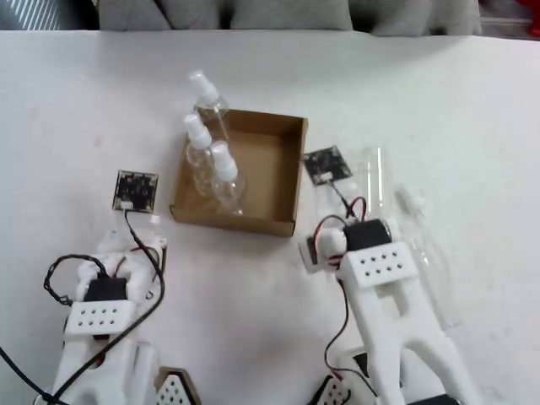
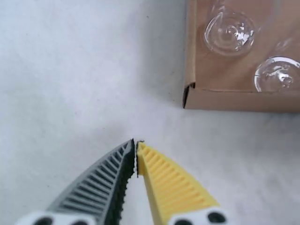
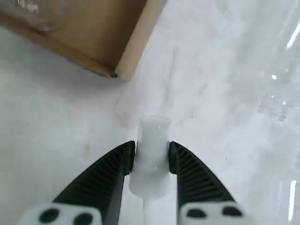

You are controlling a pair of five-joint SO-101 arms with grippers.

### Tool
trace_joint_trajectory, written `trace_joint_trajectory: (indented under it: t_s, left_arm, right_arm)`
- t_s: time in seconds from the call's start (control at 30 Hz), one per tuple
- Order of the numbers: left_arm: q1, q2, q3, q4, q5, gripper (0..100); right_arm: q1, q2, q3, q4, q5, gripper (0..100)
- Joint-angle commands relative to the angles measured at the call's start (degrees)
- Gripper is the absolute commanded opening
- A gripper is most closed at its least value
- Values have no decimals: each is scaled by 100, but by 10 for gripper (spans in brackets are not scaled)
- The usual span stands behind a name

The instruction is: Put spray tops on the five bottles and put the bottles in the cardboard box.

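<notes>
Three capped bottles [image 1: 211, 164] stand along one wall of the cardboard box [image 1: 232, 221], the left fingers [image 2: 164, 183] are closed on nothing, and the right fingers [image 3: 112, 173] pinch a spray top [image 3: 151, 164] that could miss its neck if what seem to be clear bottles [image 1: 375, 181] lying loose on the tabletop [image 1: 84, 101] roll.

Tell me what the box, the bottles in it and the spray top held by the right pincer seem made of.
Box: brown cardboard, matte, with a raw cut edge at the corner.
Bottles: probably clear plastic, possibly glass; glossy, and the box shows through them.
Spray top in the right pincer: white, probably plastic, smooth, slightly translucent.
</notes>
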Motion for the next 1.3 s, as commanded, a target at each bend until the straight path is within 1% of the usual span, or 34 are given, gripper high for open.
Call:
trace_joint_trajectory:
  t_s: [0.0, 0.07, 0.2, 0.37, 0.5, 0.63, 0.87, 0.93, 1.1, 1.27]
  left_arm:
    - [-13, -145, -308, 62, 62, 24]
    - [-13, -145, -308, 62, 62, 24]
    - [-13, -145, -308, 62, 62, 24]
    - [-13, -145, -308, 62, 62, 24]
    - [-13, -145, -308, 62, 62, 24]
    - [-13, -145, -308, 62, 62, 24]
    - [-13, -145, -299, 70, 62, 24]
    - [-13, -145, -299, 70, 62, 24]
    - [-4, -145, -299, 70, 62, 24]
    - [-4, -145, -299, 70, 62, 24]
  right_arm:
    - [-171, 303, -580, -92, -1073, 50]
    - [-295, 532, -703, -101, -1363, 50]
    - [-295, 1103, -897, -356, -1653, 47]
    - [-338, 1859, -1125, -418, -1916, 45]
    - [-338, 2220, -1090, -558, -1978, 44]
    - [-303, 2352, -1090, -567, -1881, 44]
    - [-295, 2404, -1046, -576, -870, 50]
    - [-330, 2404, -1011, -593, -782, 80]
    - [-347, 2404, -941, -576, -765, 220]
    - [-347, 2360, -967, -391, -756, 260]
